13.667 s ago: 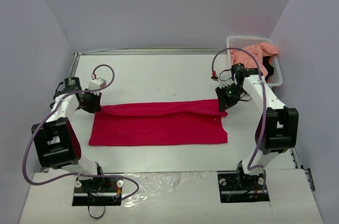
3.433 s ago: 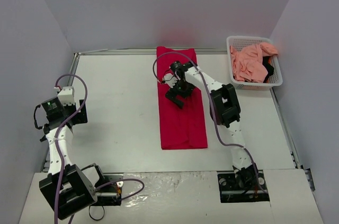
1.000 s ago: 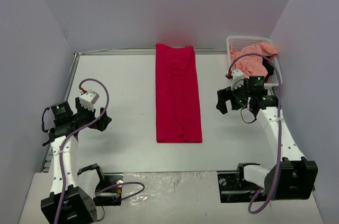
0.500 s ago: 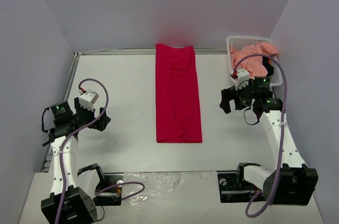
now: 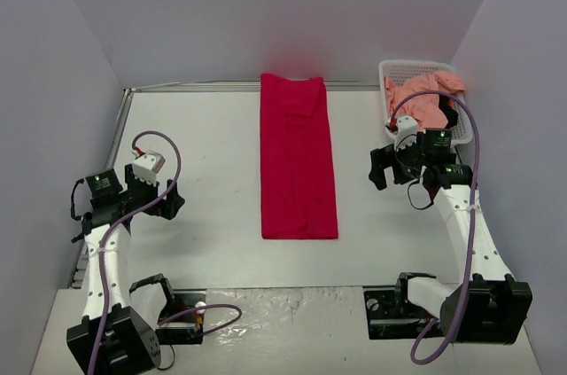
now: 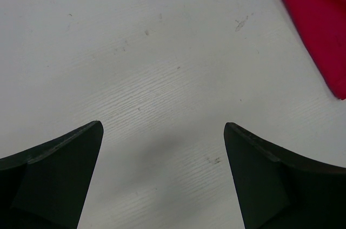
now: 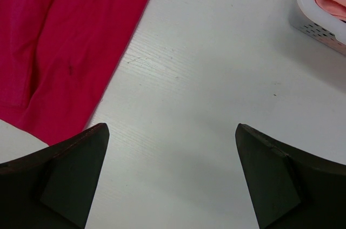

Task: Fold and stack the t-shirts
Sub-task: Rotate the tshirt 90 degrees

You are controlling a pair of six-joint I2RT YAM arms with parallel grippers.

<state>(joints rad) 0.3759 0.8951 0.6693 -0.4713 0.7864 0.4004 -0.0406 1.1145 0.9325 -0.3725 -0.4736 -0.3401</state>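
Note:
A crimson red t-shirt lies folded into a long narrow strip down the middle of the table, running from the back edge toward the front. Its edge shows in the left wrist view and in the right wrist view. A salmon pink t-shirt sits bunched in the white basket at the back right, with a bit of black garment beside it. My left gripper hangs open over bare table left of the red shirt. My right gripper hangs open between the red shirt and the basket. Both hold nothing.
The basket's corner shows at the top right of the right wrist view. Grey walls close in the table on three sides. A metal rail runs along the left edge. The arm bases stand at the near edge.
Over the last second my right gripper drifted slightly right and up, toward the basket. The left arm barely moved. The red shirt lies as it did.

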